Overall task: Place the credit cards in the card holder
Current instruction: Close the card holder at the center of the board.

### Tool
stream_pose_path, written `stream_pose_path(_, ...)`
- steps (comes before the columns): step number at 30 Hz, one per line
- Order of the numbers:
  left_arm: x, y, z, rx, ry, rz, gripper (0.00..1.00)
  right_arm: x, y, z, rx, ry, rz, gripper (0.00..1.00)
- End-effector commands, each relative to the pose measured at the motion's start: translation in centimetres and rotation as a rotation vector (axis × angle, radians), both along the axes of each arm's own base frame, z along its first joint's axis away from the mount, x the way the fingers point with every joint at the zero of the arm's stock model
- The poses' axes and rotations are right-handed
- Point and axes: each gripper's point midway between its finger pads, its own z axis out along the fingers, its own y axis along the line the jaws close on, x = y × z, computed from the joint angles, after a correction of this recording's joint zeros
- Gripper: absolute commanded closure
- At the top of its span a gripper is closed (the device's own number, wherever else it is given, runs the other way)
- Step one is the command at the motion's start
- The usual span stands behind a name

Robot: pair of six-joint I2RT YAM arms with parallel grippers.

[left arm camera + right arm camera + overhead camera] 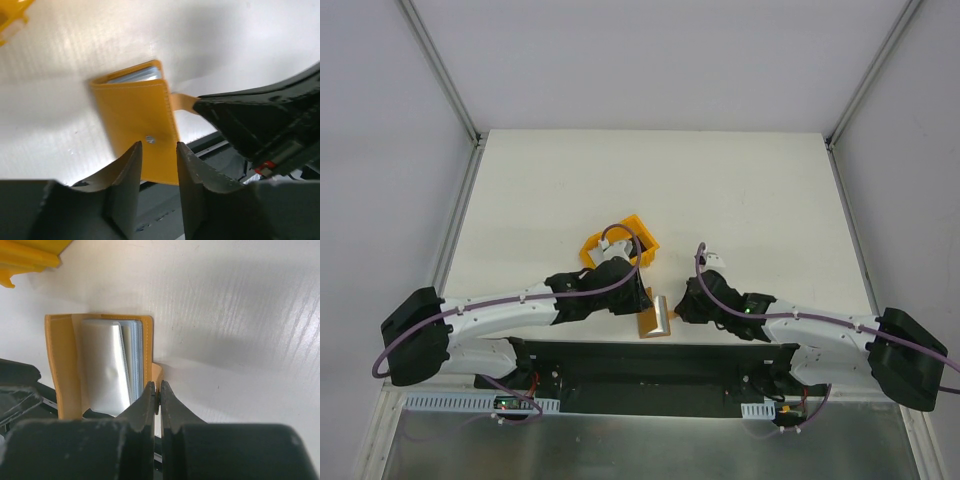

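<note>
A white counter with pale walls round it. At its near edge, just short of the lip, lies the card holder, covers parted on its pale grey pockets. A yellow-orange bin sits just beyond. The right claw is pressed together on the snap tab. The left claw hovers spread above the cover. Loose credit cards show in the bin, and I cannot tell whether any sit in the pockets. The pinch is thin, so a pull could slip the tab free, or drag the holder off the edge.
</note>
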Motion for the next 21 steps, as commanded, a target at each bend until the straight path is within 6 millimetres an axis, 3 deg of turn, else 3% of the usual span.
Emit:
stream_pose_path(1,-0.3,2.4,-2.0,0.09,-0.006,0.031,0.71,0.8,1.1,1.6,0.03,-0.025,0.002,1.0)
stream_pose_path(4,-0.2,2.7,-2.7,0.116,-0.001,0.044,0.79,0.8,1.3,1.7,0.03,-0.022,0.01,0.99)
stream_pose_path(9,0.3,2.4,-3.1,0.142,0.0,0.053,0.82,0.7,1.6,1.7,0.025,-0.015,0.026,1.0)
stream_pose_path(21,0.8,0.0,-5.3,0.227,0.042,-0.022,0.91,0.8,2.6,2.9,0.05,-0.034,0.067,1.0)
